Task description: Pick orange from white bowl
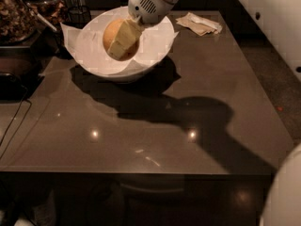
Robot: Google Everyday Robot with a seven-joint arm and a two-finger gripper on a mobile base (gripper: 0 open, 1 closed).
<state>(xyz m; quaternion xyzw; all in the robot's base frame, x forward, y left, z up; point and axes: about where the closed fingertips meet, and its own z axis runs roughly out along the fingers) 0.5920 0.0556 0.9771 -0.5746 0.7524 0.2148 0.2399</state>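
- The gripper (pixel 122 42) is seen over the white bowl (pixel 137 72), reached in from the upper right below a white wrist housing (pixel 146 4).
- Its pale fingers (pixel 126 36) are closed onto the orange (pixel 111 31), which is held between them.
- The orange is placed within the bowl's rim, above the crumpled white paper lining (pixel 88 47); whether it is lifted clear of the paper cannot be told.
- The bowl is set near the back edge of the dark table (pixel 197 112).
- A beige paper wad (pixel 200 23) is seen at the far right, apart from the bowl.
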